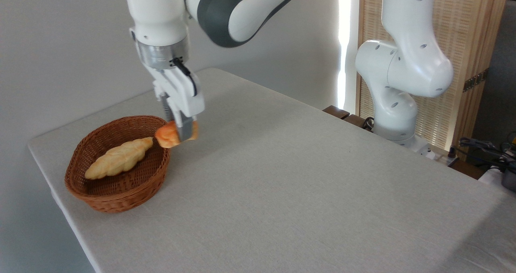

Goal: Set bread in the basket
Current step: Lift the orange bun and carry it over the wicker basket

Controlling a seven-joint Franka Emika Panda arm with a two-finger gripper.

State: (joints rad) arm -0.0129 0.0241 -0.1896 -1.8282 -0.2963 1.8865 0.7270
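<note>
The small bright-orange bread bun (167, 136) hangs in the air, pinched between the fingers of my gripper (180, 132), which is shut on it. It sits right at the right rim of the brown woven basket (100, 196), slightly above the rim's height. The basket rests near the left end of the table. Inside it lies a longer pale-yellow braided loaf (117, 158), running diagonally.
The grey cloth-covered table (290, 184) stretches to the right and front of the basket. Its left edge runs close by the basket. The arm's white base (397, 107) stands behind the table's right side, with cables (487, 148) at far right.
</note>
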